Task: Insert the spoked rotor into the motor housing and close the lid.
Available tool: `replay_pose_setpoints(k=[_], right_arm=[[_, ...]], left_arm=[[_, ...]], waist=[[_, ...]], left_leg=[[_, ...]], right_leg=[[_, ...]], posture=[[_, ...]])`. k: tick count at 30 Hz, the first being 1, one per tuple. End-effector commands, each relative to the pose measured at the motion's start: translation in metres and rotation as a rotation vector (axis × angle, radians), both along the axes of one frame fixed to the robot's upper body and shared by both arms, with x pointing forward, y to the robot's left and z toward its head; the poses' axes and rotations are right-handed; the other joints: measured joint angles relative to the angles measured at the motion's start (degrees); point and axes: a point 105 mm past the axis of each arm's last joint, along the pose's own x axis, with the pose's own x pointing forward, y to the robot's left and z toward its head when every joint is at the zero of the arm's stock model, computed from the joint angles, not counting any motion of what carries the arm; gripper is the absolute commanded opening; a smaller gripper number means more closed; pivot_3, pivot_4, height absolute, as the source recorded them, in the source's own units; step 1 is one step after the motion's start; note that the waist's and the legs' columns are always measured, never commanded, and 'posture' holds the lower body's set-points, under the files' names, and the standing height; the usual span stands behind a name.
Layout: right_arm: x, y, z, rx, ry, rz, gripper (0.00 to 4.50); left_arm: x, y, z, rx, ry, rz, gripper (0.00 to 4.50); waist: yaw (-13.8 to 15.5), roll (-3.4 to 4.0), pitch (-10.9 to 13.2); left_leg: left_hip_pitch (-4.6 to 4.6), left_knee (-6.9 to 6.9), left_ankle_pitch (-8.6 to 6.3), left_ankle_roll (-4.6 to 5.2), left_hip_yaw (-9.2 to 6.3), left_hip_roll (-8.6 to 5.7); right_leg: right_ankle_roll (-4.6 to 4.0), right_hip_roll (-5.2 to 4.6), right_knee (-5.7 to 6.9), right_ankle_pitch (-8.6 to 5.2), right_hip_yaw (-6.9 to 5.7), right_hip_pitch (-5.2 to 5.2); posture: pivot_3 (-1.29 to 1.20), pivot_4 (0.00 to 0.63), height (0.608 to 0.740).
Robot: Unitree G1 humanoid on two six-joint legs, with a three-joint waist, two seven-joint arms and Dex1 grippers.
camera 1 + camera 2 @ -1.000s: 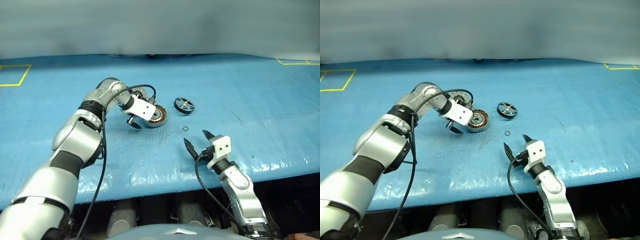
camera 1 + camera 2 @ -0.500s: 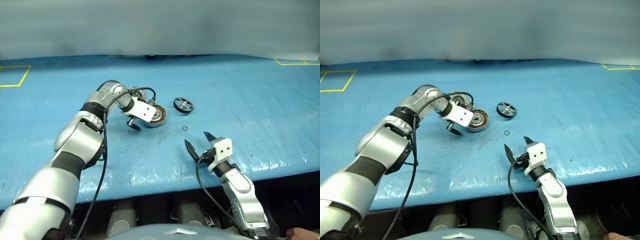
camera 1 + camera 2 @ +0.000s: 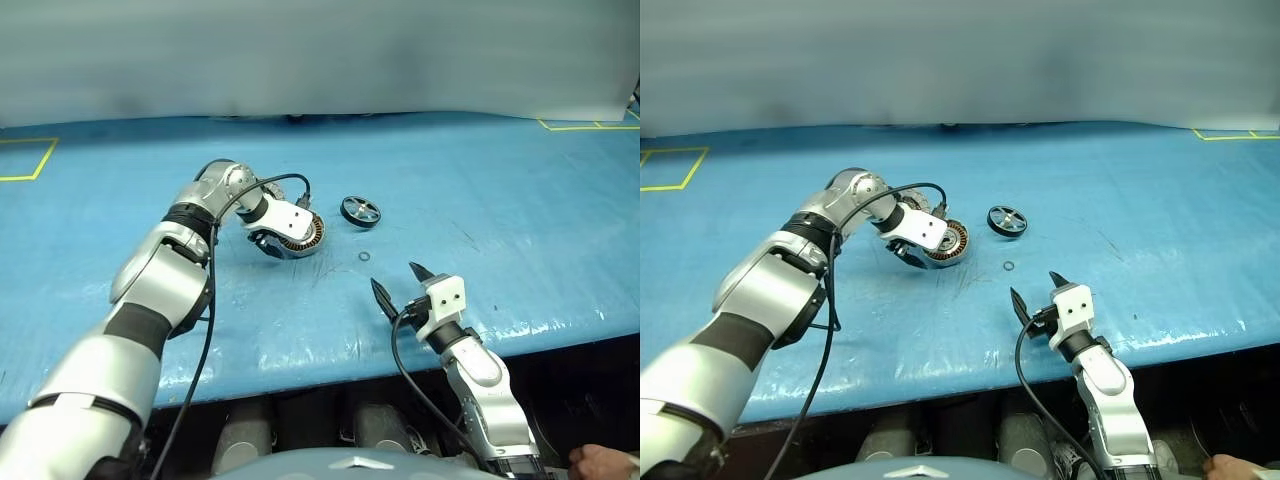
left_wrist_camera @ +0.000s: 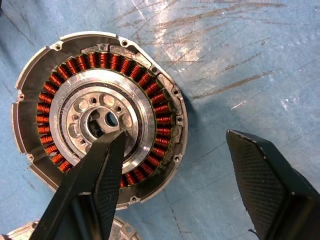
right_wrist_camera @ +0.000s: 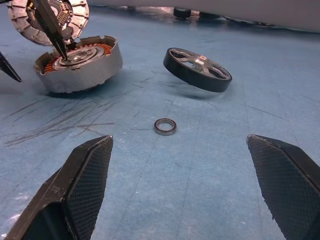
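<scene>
Blue plastic sheeting (image 3: pixel 480 180), scuffed with dark scratches, is seen covering the table. All places below are given relative to the motor housing (image 3: pixel 298 235), a round silver-grey metal casing with a ring of copper-orange windings around a central hub.

The housing is seen tilted, with one edge raised off the sheeting. The left gripper (image 4: pixel 172 172) is pointed steeply down over it. One black finger (image 4: pixel 102 165) has its tip in the housing's central hub hole; the other stands outside the rim, over bare sheeting. The jaws straddle the rim part-spread, and a firm clamp on the wall cannot be confirmed.

The lid (image 5: pixel 47 15), a round silver-grey disc with radial ribs, is seen just behind the housing, leaning with its ribbed face showing; whether it touches the housing cannot be told.

The spoked rotor (image 3: pixel 360 211), a small black ring with silver spokes, is placed to the housing's right, apart from it, lying on the sheeting.

A tiny thin metal washer ring (image 3: pixel 364 257) lies flat, nearer the robot than the rotor and to the housing's right.

The right gripper (image 3: pixel 402 287) is held level, well clear of the housing on its near right, jaws spread wide with nothing between them.
</scene>
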Motion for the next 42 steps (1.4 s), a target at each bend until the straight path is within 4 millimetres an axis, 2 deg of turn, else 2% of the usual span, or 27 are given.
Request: replay_pose_setpoints(k=[1,2,11,15,20,21,25,37,42], right_arm=[[0.002,0.002,0.013,0.002,-0.053,0.005,4.5],[0.002,0.002,0.013,0.002,-0.052,0.006,4.5],[0.005,0.006,0.012,0.003,-0.049,0.027,4.5],[0.005,0.007,0.011,-0.001,-0.044,0.032,4.5],[0.004,0.007,0.009,-0.001,-0.036,0.034,4.5],[0.004,0.007,0.008,-0.001,-0.035,0.034,4.5],[0.005,0.009,0.008,0.002,-0.035,0.039,4.5],[0.006,0.017,0.004,0.011,-0.046,0.043,4.5],[0.005,0.022,0.003,0.032,-0.052,0.032,4.5]], left_arm=[[-0.013,0.022,-0.023,0.087,0.096,0.006,1.84],[-0.013,0.024,-0.022,0.09,0.09,-0.001,1.55],[-0.009,0.028,-0.017,0.072,0.025,-0.029,1.55],[0.002,0.011,0.0,-0.079,-0.078,-0.011,1.55],[0.009,0.0,0.021,-0.2,-0.119,0.004,1.55],[0.009,-0.001,0.023,-0.204,-0.123,0.002,1.95],[0.01,-0.004,0.031,-0.242,-0.129,0.001,3.09],[0.001,-0.001,0.021,-0.188,0.017,0.019,3.09],[0.005,-0.001,0.024,-0.174,-0.009,0.035,3.09]], waist=[[0.0,0.0,-0.01],[-0.02,0.02,-0.02],[0.37,-0.01,-0.01],[0.52,-0.02,0.0],[0.65,-0.09,0.04],[0.61,-0.1,0.05],[0.59,-0.11,0.05],[0.52,-0.11,0.06],[0.52,-0.11,0.06]], left_leg=[[0.02,0.0,0.0,0.0,0.0,0.0],[0.04,0.0,0.0,0.0,0.0,0.0],[0.03,0.02,0.03,-0.04,0.0,0.0],[-0.01,0.02,0.03,-0.04,-0.02,0.0],[-0.12,0.04,0.03,-0.05,-0.02,-0.02],[-0.15,0.04,0.03,-0.04,-0.01,-0.02],[-0.4,0.03,0.03,-0.04,0.02,-0.04],[-0.58,0.04,0.05,-0.05,0.06,-0.33],[-0.59,0.04,0.05,-0.05,0.06,-0.34]], right_leg=[[-0.03,0.0,0.04,-0.02,0.0,0.0],[-0.05,0.0,0.07,-0.03,0.0,0.0],[-0.11,-0.03,0.18,-0.07,-0.01,-0.04],[-0.11,-0.03,0.18,-0.07,-0.03,-0.07],[-0.09,-0.08,0.16,-0.06,-0.05,-0.11],[-0.09,-0.08,0.14,-0.06,-0.04,-0.12],[-0.06,-0.04,0.17,-0.04,-0.02,-0.39],[-0.01,0.0,0.21,-0.01,0.04,-0.62],[0.0,0.0,0.21,-0.01,0.06,-0.63]], posture=[[0.0,0.15,0.74],[0.0,0.15,0.74],[0.0,0.15,0.74],[0.0,0.15,0.74],[0.0,0.15,0.74],[0.0,0.15,0.74],[0.0,0.15,0.74],[0.0,0.15,0.74],[0.0,0.15,0.74]])
